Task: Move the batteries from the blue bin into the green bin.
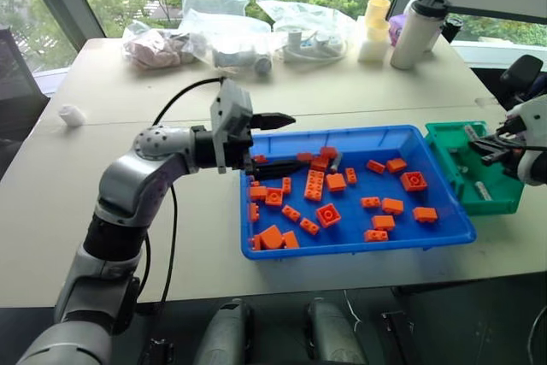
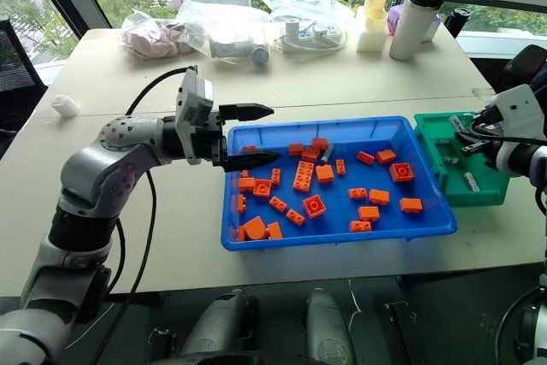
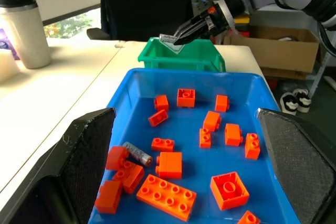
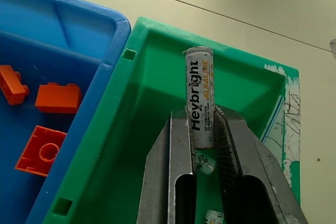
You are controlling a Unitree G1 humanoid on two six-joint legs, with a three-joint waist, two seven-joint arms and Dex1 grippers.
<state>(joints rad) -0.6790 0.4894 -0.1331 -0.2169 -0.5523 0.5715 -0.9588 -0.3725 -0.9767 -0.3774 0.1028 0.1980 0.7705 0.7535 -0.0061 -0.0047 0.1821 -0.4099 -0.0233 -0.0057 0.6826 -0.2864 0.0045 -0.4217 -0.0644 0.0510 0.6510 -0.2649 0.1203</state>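
The blue bin [image 1: 359, 244] lies on the table in front of me, scattered with orange bricks. Among the bricks at its far left lies one silver battery [image 3: 137, 153]. My left gripper [image 1: 286, 144] hovers open over the bin's left end, pointing right, with nothing between its fingers [image 3: 89, 156]. The green bin [image 1: 497, 203] stands against the blue bin's right end. My right gripper [image 4: 201, 121] is above it, shut on a battery [image 4: 199, 98] that sticks out past the fingertips. More batteries [image 2: 470, 181] lie on the green bin's floor.
Orange bricks [image 1: 314, 184] crowd the blue bin, thickest near the loose battery. At the table's back stand plastic bags [image 1: 214, 40], a white tumbler with a black lid [image 1: 419, 30] and a pale yellow container [image 1: 374, 27]. A small white object [image 1: 72, 114] lies far left.
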